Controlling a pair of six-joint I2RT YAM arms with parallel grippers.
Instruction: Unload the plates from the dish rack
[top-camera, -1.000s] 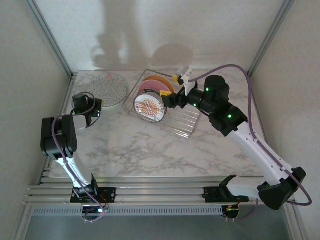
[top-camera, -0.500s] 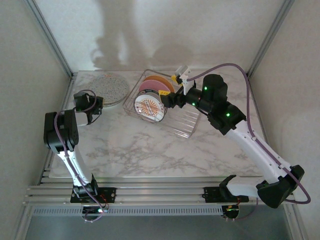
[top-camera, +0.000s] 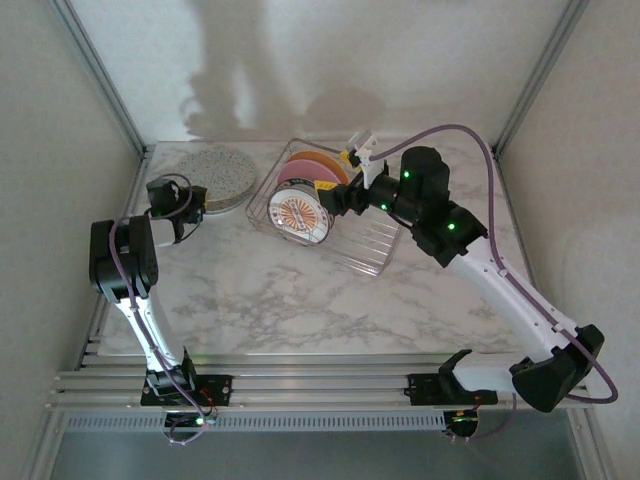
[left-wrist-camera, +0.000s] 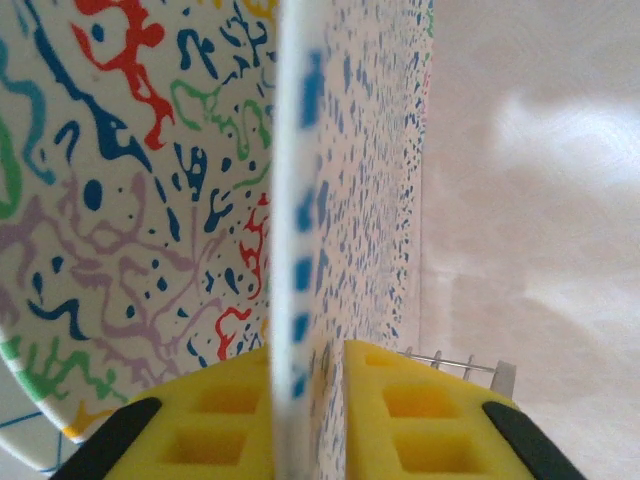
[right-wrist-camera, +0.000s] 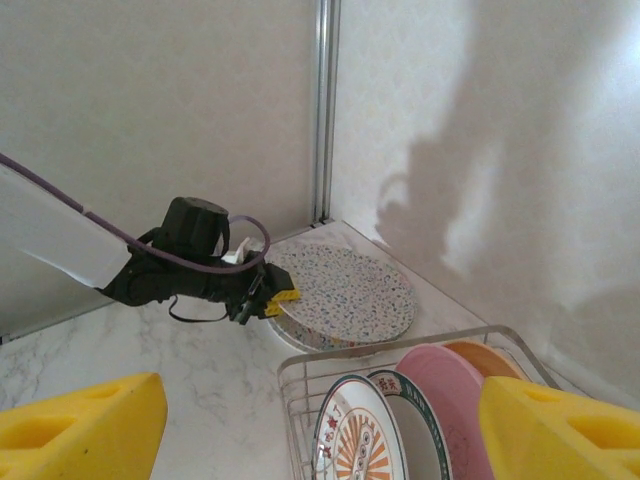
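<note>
Setting speckled plate (top-camera: 222, 172) down at table (top-camera: 300, 300) far-left corner, left tool (left-wrist-camera: 305, 385) clamped on rim. Right tool (top-camera: 342, 199) spread apart over rack (top-camera: 372, 247) mid far edge. Next: release, then grip sunburst plate (top-camera: 300, 215).

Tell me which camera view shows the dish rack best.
Top external: the whole dish rack shows from above, with plates standing at its left end. The right wrist view catches the left end of it and the plates' tops. The left wrist view gives at most a sliver of wire.
</note>
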